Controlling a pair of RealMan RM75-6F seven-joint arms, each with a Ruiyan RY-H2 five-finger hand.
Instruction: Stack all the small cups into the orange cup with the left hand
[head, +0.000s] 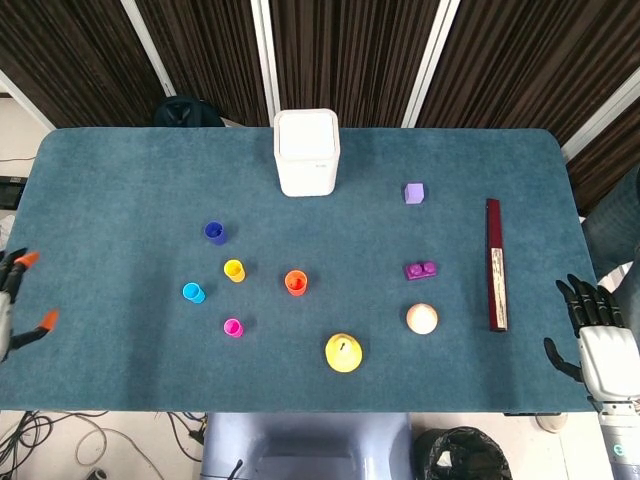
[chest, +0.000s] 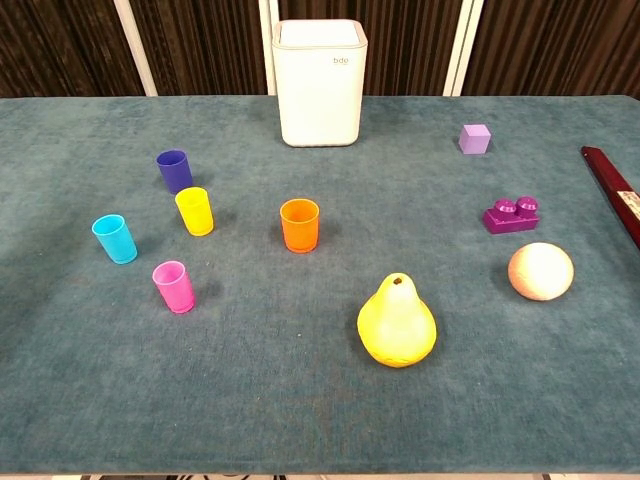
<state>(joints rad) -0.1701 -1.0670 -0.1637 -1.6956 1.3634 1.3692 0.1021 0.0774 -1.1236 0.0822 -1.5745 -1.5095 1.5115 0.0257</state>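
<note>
The orange cup (head: 296, 282) (chest: 299, 224) stands upright near the middle of the table. Left of it stand the small cups, all upright and apart: yellow (head: 234, 270) (chest: 194, 211), dark blue (head: 215, 233) (chest: 174, 170), cyan (head: 193, 292) (chest: 114, 239) and pink (head: 233, 327) (chest: 173, 286). My left hand (head: 14, 300) shows only at the left edge of the head view, orange fingertips spread, holding nothing. My right hand (head: 592, 335) hovers at the table's right front corner with fingers apart and empty. Neither hand appears in the chest view.
A white box (head: 307, 152) stands at the back centre. A yellow pear (head: 343, 352), a pale ball (head: 422, 319), a purple brick (head: 420, 269), a lilac cube (head: 414, 193) and a long dark red bar (head: 494, 264) lie on the right half.
</note>
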